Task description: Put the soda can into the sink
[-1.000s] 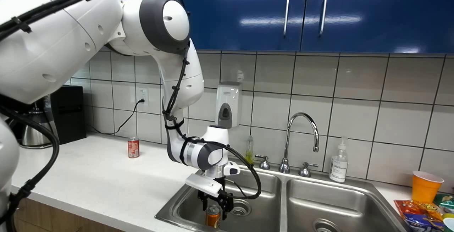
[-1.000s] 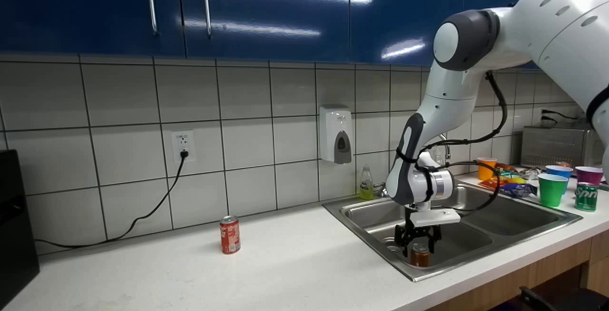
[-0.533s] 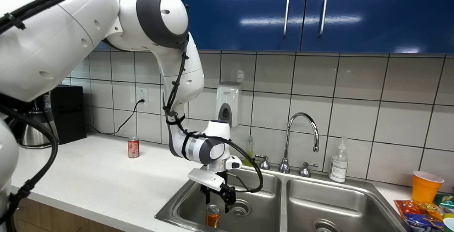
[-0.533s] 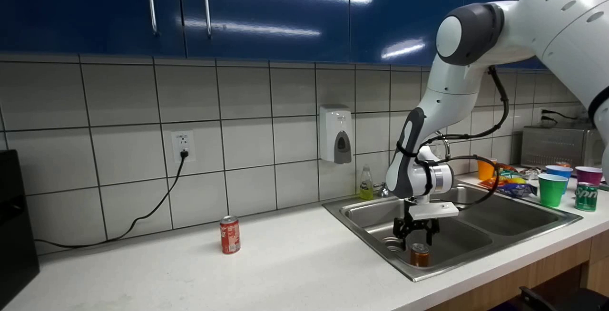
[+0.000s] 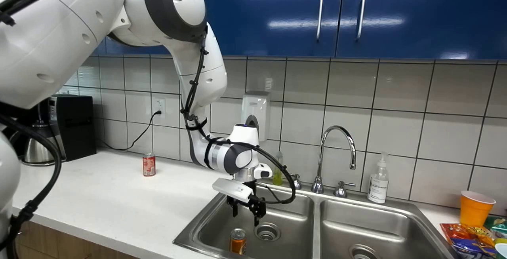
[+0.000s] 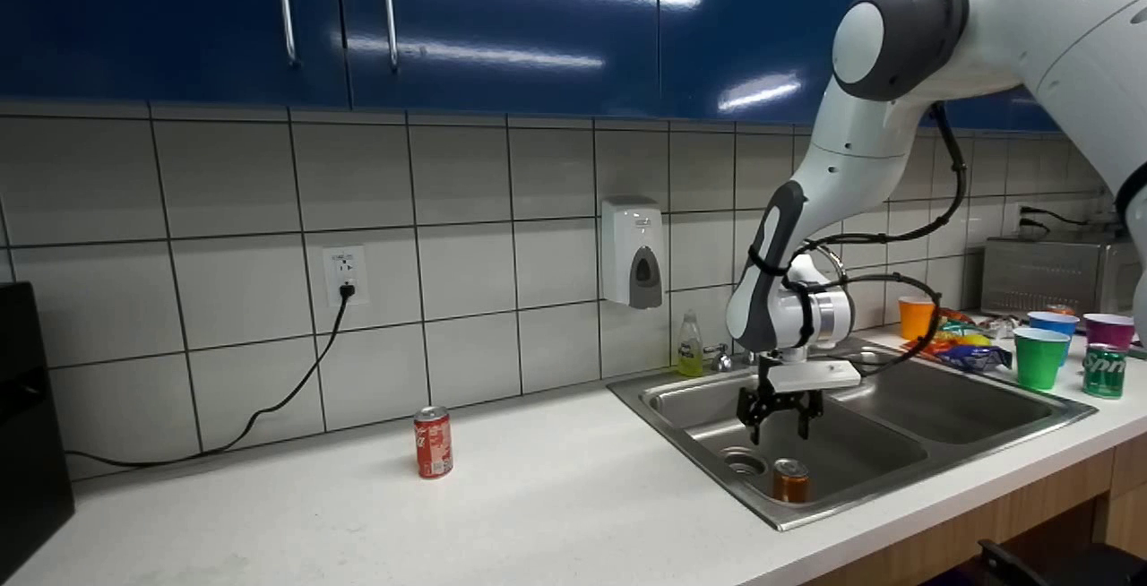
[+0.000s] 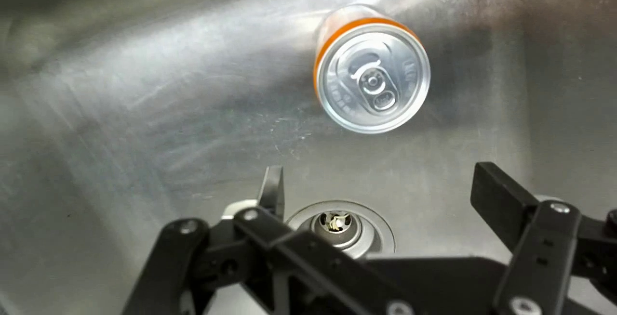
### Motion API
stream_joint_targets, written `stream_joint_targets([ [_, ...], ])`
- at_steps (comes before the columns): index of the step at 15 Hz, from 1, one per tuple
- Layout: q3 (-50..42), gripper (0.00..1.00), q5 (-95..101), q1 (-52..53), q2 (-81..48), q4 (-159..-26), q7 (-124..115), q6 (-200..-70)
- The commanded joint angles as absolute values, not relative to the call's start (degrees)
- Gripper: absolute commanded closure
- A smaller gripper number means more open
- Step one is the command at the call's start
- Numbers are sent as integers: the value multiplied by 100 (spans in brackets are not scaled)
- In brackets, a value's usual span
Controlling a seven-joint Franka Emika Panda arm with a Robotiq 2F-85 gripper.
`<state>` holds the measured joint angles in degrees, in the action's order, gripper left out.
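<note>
We see the soda can (image 5: 238, 242) standing upright, its long axis vertical and its lid facing up. It is in the sink (image 5: 317, 231), in the basin next to the stretch of tabletop (image 5: 115, 199) where the red can (image 5: 149, 165) stands, near the front wall; whether it touches that wall is unclear to us. The tool (image 7: 378, 175) hangs higher up, apart from it, with its jaws spread wide. In the wrist view we find the can out past the fingertips (image 7: 496, 202), clear of both, while the drain (image 7: 338, 223) shows between the fingers. Looking down on the lid, we make out pale silvery metal and a pull tab, ringed by a bright orange edge. In both exterior views its side looks orange-brown.
</note>
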<state>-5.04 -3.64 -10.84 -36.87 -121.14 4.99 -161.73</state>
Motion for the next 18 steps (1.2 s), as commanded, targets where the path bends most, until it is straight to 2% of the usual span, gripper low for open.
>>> stream_joint_targets([
  [1,-425,0,-407,-1233,-3189,-12490,512,-16178],
  [18,-613,0,-362,-1262,-787,-14542,677,-15955],
])
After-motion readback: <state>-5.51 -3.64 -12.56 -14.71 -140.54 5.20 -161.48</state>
